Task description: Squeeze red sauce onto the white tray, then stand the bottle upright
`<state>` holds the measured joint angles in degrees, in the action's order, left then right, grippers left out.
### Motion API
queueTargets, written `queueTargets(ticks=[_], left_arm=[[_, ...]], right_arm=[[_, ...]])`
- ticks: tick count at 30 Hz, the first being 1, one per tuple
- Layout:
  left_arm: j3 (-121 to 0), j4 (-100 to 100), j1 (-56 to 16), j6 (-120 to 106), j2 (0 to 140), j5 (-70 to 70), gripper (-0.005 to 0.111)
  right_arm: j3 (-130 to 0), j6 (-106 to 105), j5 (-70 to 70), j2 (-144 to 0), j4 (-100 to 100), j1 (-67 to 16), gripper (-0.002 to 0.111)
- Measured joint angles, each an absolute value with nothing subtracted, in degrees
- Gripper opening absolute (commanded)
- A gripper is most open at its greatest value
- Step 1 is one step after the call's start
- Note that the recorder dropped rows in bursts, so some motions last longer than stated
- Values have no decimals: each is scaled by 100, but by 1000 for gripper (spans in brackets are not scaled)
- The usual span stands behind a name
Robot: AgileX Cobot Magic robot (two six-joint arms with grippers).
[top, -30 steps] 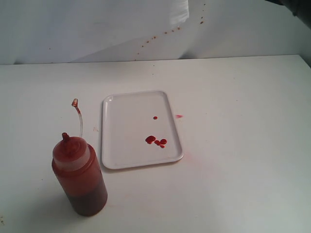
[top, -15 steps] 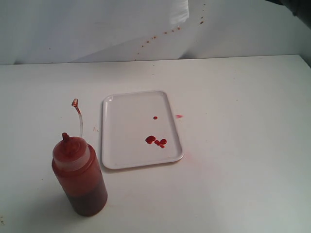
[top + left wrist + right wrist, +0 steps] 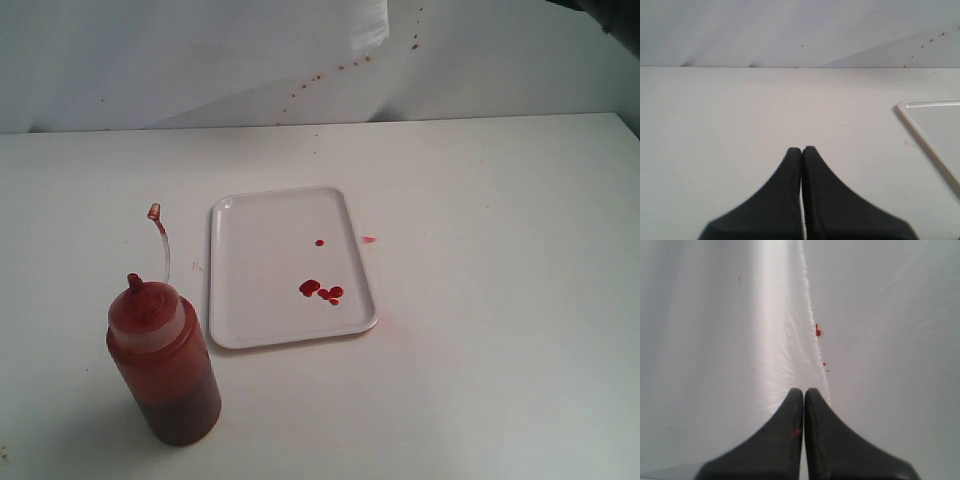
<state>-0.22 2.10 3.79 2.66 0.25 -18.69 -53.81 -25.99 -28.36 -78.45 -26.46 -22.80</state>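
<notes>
Nothing has shifted: from outside we see the bottle point(image 3: 163, 370) upright near the table's point(image 3: 480, 200) front-left corner, beside the white tray point(image 3: 260, 260) bearing red sauce point(image 3: 310, 288). Left wrist: our left gripper point(image 3: 802, 150) is pressed together, the tray's corner point(image 3: 940, 120) ahead and apart. Right wrist: our right gripper point(image 3: 804, 391) is pressed together, empty

A white tabletop point(image 3: 500, 200) fills most of the exterior view. Its far edge meets a creased white backdrop point(image 3: 150, 60) dotted with a slanting line of small brownish specks point(image 3: 340, 68). A small red spot point(image 3: 368, 240) lies on the tabletop near its middle, with a faint pinkish smear point(image 3: 390, 322) nearer the camera. A dark shape point(image 3: 612, 12) shows in the upper right corner, too cut off to identify.
</notes>
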Motion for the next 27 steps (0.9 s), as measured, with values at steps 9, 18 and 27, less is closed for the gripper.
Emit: queueTargets(ticks=[9,18,27], left_arm=[[-22,210,379,266,25,-1869,0],[-22,210,379,252,25,-1869,0],[-22,210,379,252,25,-1859,0]], right_arm=[[-5381,-2599,-2836,-7845,-2646,-2280,1],[-5381,-2617,-2013,-7243,-2658,-2060,1],[-5381,-2752,760,-5261,-2468,-116,1]])
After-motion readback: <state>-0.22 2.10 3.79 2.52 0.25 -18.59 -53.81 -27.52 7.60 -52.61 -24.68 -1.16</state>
